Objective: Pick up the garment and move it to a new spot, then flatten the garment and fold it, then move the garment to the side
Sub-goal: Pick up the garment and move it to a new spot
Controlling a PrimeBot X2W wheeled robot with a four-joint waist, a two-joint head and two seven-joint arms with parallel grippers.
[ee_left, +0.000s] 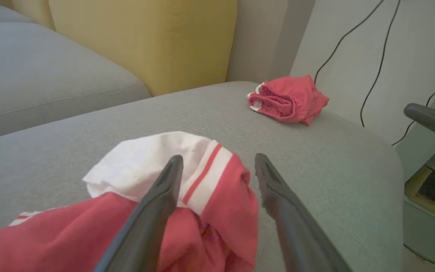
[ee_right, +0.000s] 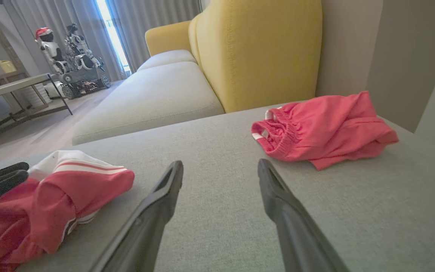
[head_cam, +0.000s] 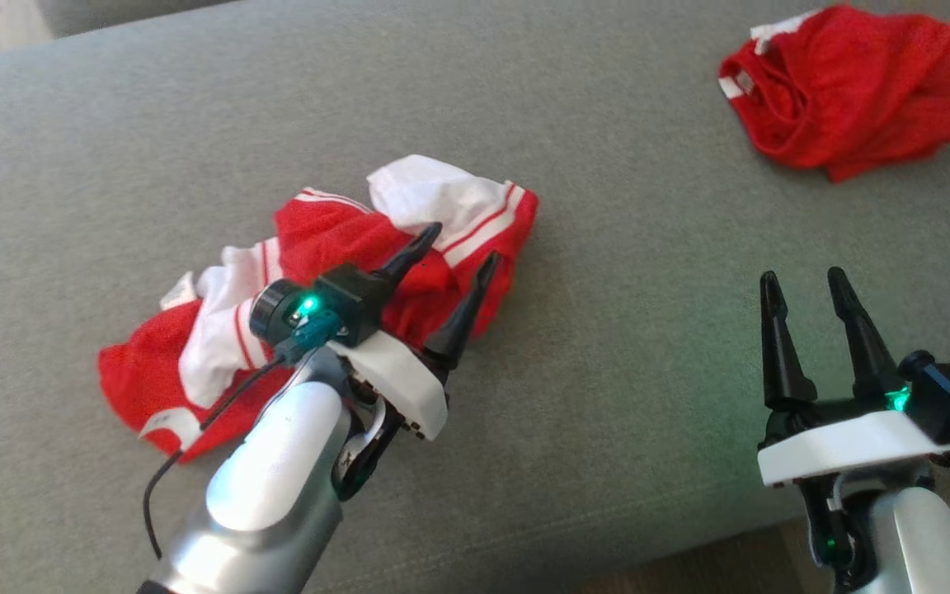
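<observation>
Garment lies crumpled under your left gripper, jaws spread, right gripper spread too; flattening looks next, so pinch opposite edges.

Count for you, operator. Garments: 2 — crumpled red-and-white striped fabric garment, crumpled plain red mesh garment. Grippers: 2 — left gripper, right gripper; you see 2 long dark tapered fingers on each. Grey fabric cushion under the garments: 1.
</observation>
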